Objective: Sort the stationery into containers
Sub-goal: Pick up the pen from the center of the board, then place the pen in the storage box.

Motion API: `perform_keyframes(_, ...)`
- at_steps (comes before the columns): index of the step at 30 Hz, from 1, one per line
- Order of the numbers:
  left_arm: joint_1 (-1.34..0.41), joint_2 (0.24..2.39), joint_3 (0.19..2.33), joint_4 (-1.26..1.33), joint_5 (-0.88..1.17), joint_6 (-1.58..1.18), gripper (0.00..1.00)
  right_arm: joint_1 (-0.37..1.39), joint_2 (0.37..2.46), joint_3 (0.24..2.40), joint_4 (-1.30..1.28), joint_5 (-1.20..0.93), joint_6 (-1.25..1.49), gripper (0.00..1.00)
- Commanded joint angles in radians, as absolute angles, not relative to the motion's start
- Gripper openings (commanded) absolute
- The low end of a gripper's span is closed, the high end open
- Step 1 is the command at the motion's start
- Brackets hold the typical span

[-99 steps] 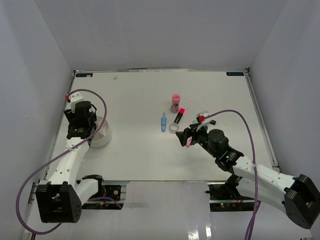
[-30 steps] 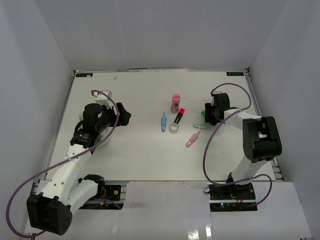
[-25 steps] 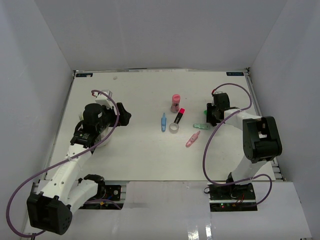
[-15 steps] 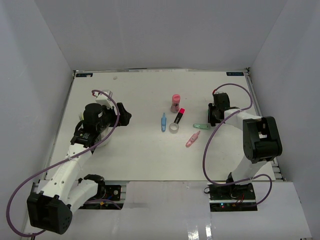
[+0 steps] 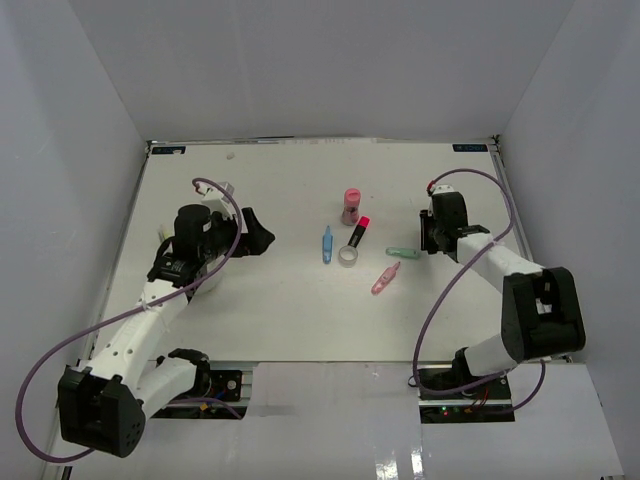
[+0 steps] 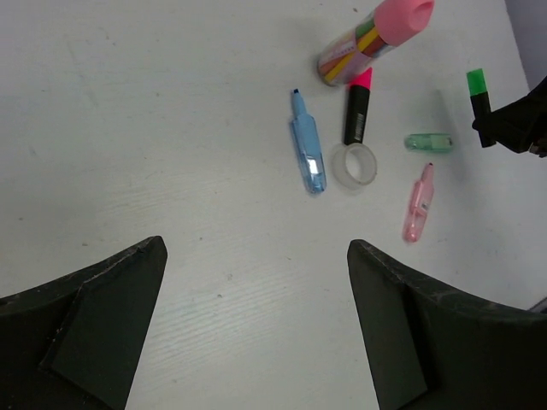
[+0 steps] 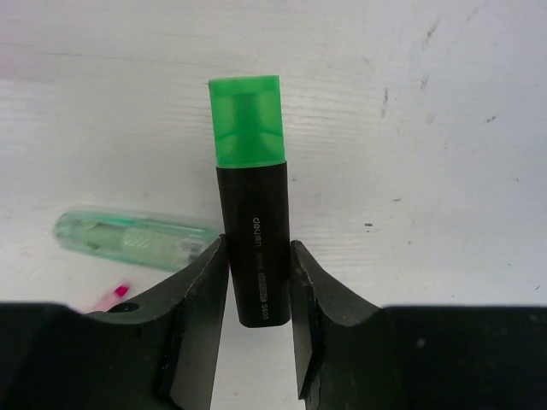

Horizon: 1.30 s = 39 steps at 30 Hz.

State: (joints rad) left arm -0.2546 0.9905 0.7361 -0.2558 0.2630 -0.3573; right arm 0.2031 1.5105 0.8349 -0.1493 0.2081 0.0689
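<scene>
Right gripper (image 7: 256, 248): narrow, both fingers pressed to the black barrel of the green highlighter (image 7: 248, 120); the green cap sticks out beyond the fingertips; whether it is lifted off the table (image 5: 250, 180) I cannot tell
Left gripper (image 6: 256, 248): spread wide, nothing between the fingers; it hangs over bare table left of the cluster
Highlighter's place: far right of the stationery, just beyond the pale green pen (image 7: 132, 239)
White bowl (image 5: 208, 282): on the left, mostly hidden under the left arm in the overhead view – only a sliver of rim seems to show; its inside cannot be seen
Done: nothing that the pictures can confirm; no piece is seen inside the bowl
In hand: one piece, the green highlighter, gripped well apart from the bowl – it has the width of the table to cross
Left, by my judgement: nearly all of the sorting; six pieces lie loose on the table
Count, loose pieces: one pink-capped tube (image 6: 376, 38), clear-walled with coloured contents; one black marker (image 6: 357, 107) with a red-pink cap; one blue pen (image 6: 308, 154); one tape roll (image 6: 354, 165), touching the marker's end; one pale green pen; one pink pen (image 6: 417, 203)
Count, totals: seven stationery pieces in view; one bowl; two grippers
Not found: any thin grey pens
</scene>
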Motion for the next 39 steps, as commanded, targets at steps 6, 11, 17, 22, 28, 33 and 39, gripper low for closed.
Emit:
perform_keyframes(6,-0.331,0.977,0.839,-0.233,0.403,-0.570,0.98,0.469,1.151,0.695,0.080,0.118,-0.035,0.09)
perform_keyframes(11,-0.437,1.014,0.887,-0.199,0.382,-0.673,0.98,0.607,1.025,0.644,0.198,0.025,-0.022,0.11)
perform_keyframes(17,-0.590,1.119,0.956,-0.156,0.290,-0.724,0.98,0.693,1.009,0.617,0.333,-0.110,-0.008,0.13)
perform_keyframes(22,-0.699,1.218,1.038,-0.141,0.183,-0.713,0.98,0.715,1.037,0.618,0.373,-0.147,0.023,0.13)
perform_keyframes(28,-0.753,1.301,1.086,-0.129,0.083,-0.730,0.87,0.721,1.029,0.600,0.413,-0.179,0.041,0.14)
perform_keyframes(33,-0.775,1.359,1.130,-0.126,0.069,-0.713,0.77,0.721,1.026,0.584,0.431,-0.192,0.048,0.15)
perform_keyframes(39,-0.785,1.361,1.121,-0.110,0.046,-0.696,0.56,0.723,1.034,0.568,0.454,-0.206,0.058,0.15)
